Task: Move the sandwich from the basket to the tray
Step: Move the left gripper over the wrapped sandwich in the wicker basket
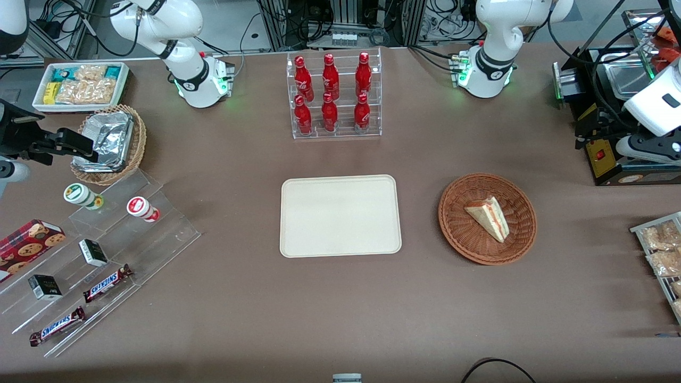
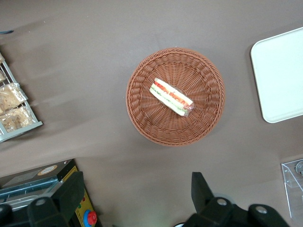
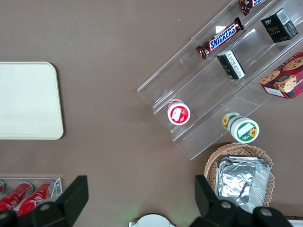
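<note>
- Reddish-brown round wicker basket [image 1: 487,218] holds the pale triangular sandwich [image 1: 488,217]; I see it beside the empty cream rectangular tray [image 1: 340,216].
- My gripper [image 2: 137,196] hangs high by the black machine, fingers [image 2: 201,191] spread wide, apparently holding nothing.

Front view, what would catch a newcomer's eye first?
Probably the six red bottles in their clear rack, farther from the camera than the bare cream tray. Beside the tray, toward the working arm's end, a sandwich lies in the reddish-brown basket. The gripper hangs open above the table near that basket.

White arm [image 1: 657,109], black gripper [image 2: 137,198] with silver screws.
</note>
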